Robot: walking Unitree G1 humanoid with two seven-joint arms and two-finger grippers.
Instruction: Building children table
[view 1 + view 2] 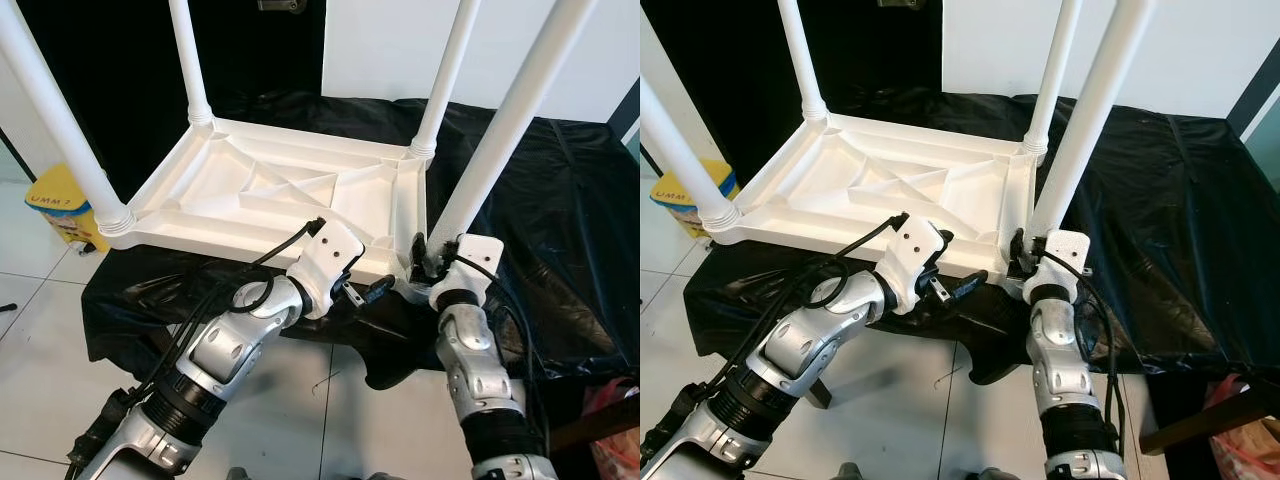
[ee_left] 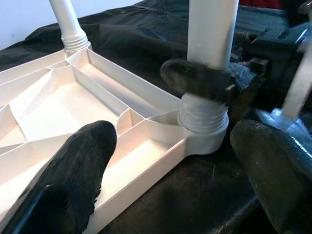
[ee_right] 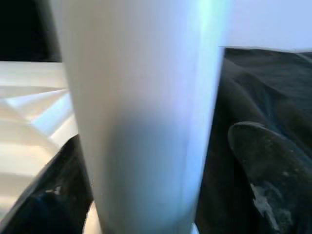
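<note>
White upturned table [image 1: 270, 190] on black cloth [image 1: 560, 220], right claw [image 2: 204, 83] open around near leg [image 1: 500, 130]

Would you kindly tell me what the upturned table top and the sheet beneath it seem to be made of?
The table top looks like moulded white plastic, smooth and slightly glossy: thin stiffening ribs cross its underside. The sheet looks like thin black plastic film, judging by its sharp shiny wrinkles, though coated cloth cannot be ruled out.

White table [image 1: 270, 190], black cloth [image 1: 560, 220], yellow, perhaps printed, bin [image 1: 62, 205]
</note>
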